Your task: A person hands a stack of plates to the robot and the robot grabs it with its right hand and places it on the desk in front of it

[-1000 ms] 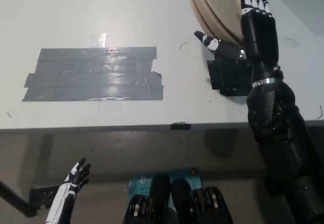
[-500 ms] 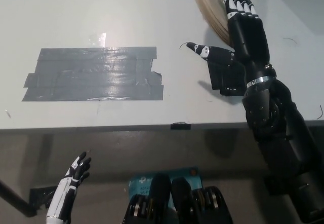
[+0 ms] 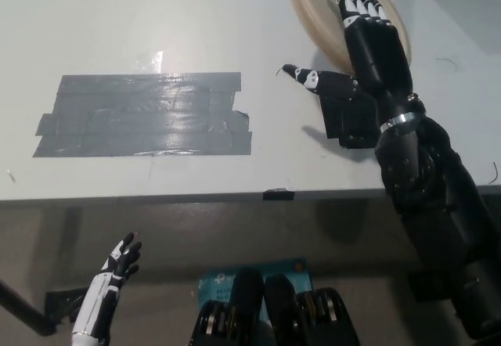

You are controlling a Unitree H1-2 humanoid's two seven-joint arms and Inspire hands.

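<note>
A stack of tan wooden plates shows at the top of the head view, over the far right of the white desk. My black right hand is spread open in front of the stack, fingers stretched over its face and thumb pointing left. Whether the fingers touch the plates cannot be told. Its rim curves out to the left of my palm; the right part shows past my fingers. My white left hand hangs open below the desk's front edge at the lower left.
A wide patch of grey tape strips covers the desk's middle left. A small black square patch lies on the desk under my right wrist. The desk's front edge runs across the middle of the picture.
My right hand has moved a little to the left, still open. The stack has tipped from steeply tilted to flatter.
</note>
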